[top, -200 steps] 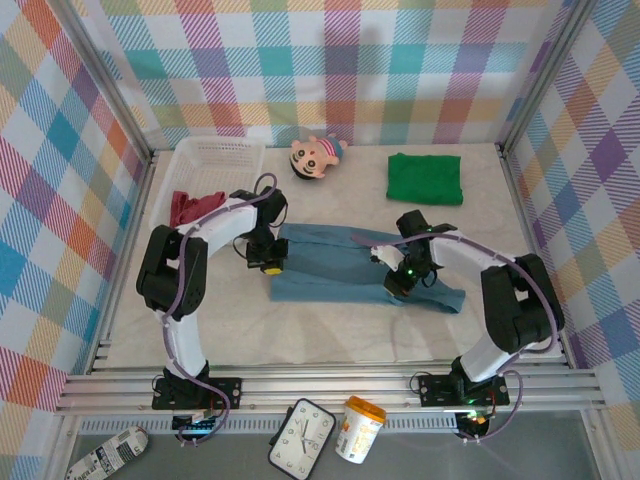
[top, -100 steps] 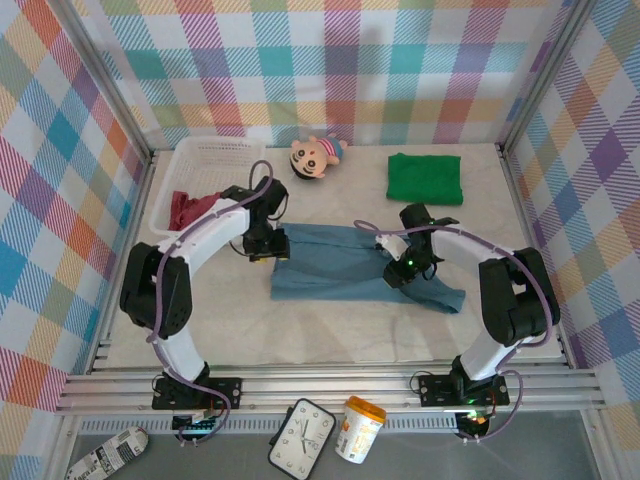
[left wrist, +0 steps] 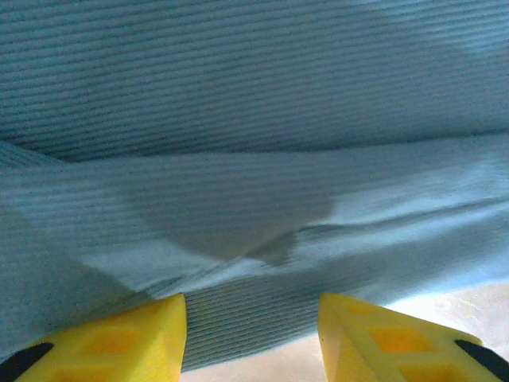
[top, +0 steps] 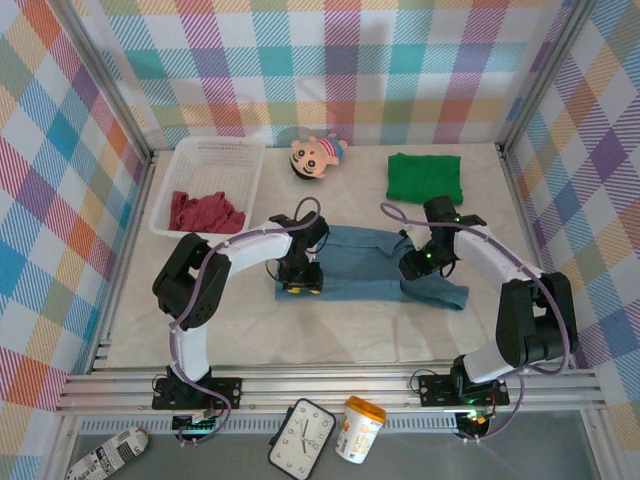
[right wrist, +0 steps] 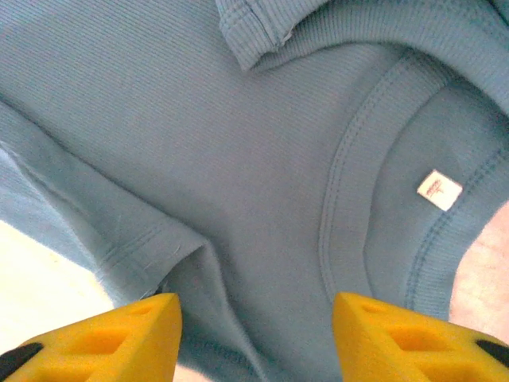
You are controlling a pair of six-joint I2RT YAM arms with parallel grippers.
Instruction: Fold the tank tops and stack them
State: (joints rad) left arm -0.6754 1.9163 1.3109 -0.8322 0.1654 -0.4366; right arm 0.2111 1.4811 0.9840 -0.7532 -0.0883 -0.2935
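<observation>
The dusty blue-grey tank top [top: 360, 268] lies flat mid-table as a long folded strip. My left gripper [top: 300, 285] hovers open over its near left edge; in the left wrist view its yellow fingers [left wrist: 111, 342] straddle the ribbed hem [left wrist: 254, 310] without pinching it. My right gripper [top: 415, 262] stands open over the neckline end, where the collar and white label [right wrist: 438, 190] show between and beyond the gripper [right wrist: 254, 338]. The bright green tank top [top: 425, 178] lies folded at the back right. The dark red tank top [top: 205, 212] sits crumpled in the basket.
A white mesh basket [top: 215, 152] stands at the back left, with a big-headed doll [top: 317, 155] beside it. Plaid walls close in the table on three sides. A clock [top: 301, 437] and a cup [top: 358, 428] lie below the front rail.
Both grippers have opened and let go of the blue-grey top. The left one slid right along its near edge; the right one moved back and right toward the neckline.
</observation>
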